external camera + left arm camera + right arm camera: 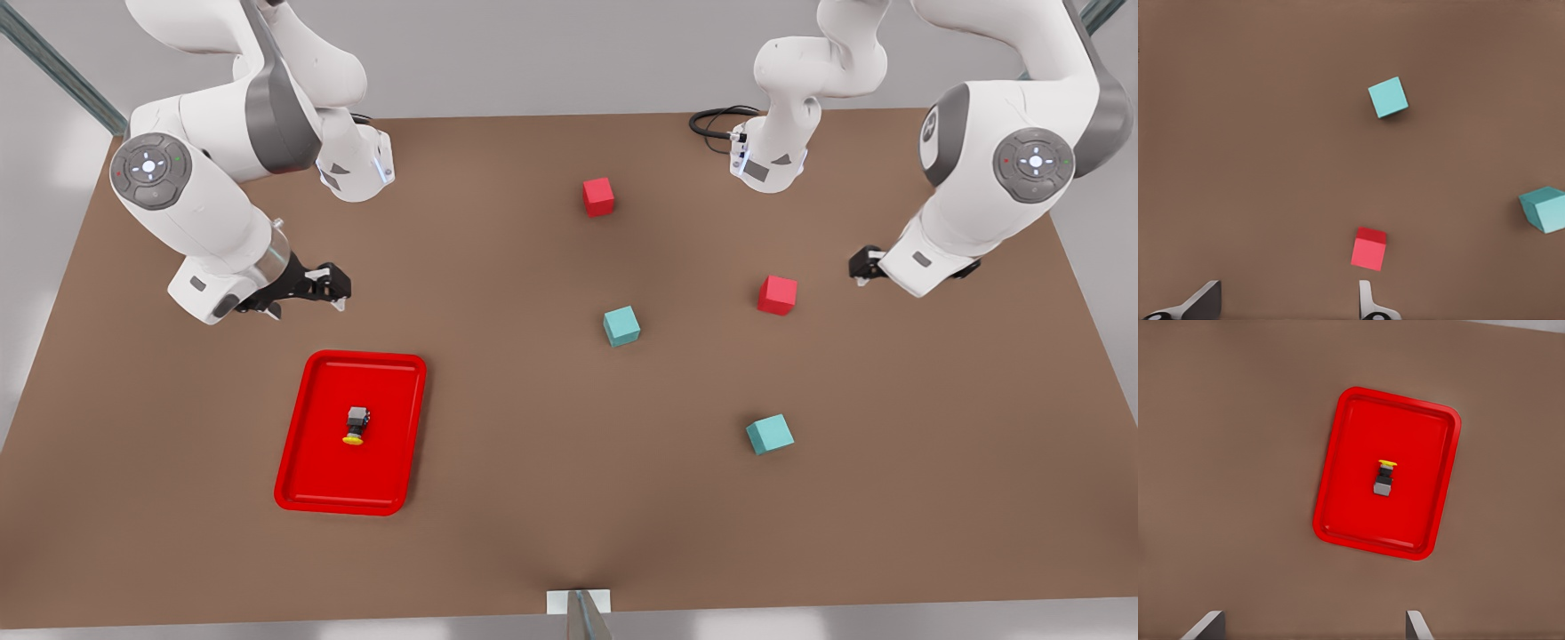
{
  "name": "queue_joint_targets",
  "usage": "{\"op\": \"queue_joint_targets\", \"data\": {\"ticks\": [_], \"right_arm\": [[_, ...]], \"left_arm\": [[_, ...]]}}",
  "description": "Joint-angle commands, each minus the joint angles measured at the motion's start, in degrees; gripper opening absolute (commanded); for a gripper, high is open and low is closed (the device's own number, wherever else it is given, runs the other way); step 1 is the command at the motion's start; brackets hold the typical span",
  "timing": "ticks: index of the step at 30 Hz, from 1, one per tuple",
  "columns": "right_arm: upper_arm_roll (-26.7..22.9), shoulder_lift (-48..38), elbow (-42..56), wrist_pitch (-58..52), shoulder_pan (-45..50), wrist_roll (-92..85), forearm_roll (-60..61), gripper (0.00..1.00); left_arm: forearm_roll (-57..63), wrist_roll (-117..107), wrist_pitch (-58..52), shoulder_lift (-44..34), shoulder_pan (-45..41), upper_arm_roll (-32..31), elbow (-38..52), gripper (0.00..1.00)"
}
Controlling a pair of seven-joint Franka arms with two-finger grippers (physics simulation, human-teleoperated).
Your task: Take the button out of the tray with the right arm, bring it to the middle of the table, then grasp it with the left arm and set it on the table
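On the front view's left, the red tray (pixel 302 462) sits flat on the brown table (pixel 516 498). Button (pixel 356 425) lies on its side near the tray's middle, yellow cap pointing to the near edge, clear of the rim. Right gripper (pixel 331 289) hangs above the table just behind the tray's far edge, fingers spread, holding nothing. Left gripper (pixel 861 265) is over on the front view's right, above bare table, mostly hidden behind its wrist. Four cubes sit loose between the arms: far red cube (pixel 598 196), near red cube (pixel 777 294) closest to the left gripper, centre teal cube (pixel 621 325), near teal cube (pixel 769 434). All are well apart from each other and from the tray.

Left wrist view: both fingertips (pixel 1368 303) show with a wide gap, so the gripper is open and empty. Red cube (pixel 1369 249) sits just ahead of one fingertip, not touching it. One teal cube (pixel 1388 97) lies farther out, another (pixel 1545 209) is cut by the frame edge.

Right wrist view: fingertips (pixel 1415 627) again far apart, nothing between them. Tray (pixel 1338 487) lies ahead on the table, whole rim visible, slightly rotated. Button (pixel 1384 477) rests near the tray's centre, cap away from the gripper, grey body toward it.
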Motion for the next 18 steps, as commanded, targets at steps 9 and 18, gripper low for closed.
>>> {"op": "queue_joint_targets", "data": {"ticks": [9, 18], "right_arm": [[-0.2, 6.71, 0.13, 2.22, -1.25, 0.42, -7.21, 1.0], [-0.55, 31.93, -1.19, 24.19, -2.39, 8.16, -5.45, 1.0]], "left_arm": [[0.04, -2.55, 1.99, 4.02, -0.1, 0.02, 0.29, 1.0], [0.12, -2.46, 3.83, 5.42, -0.01, 0.02, 0.29, 1.0]]}}
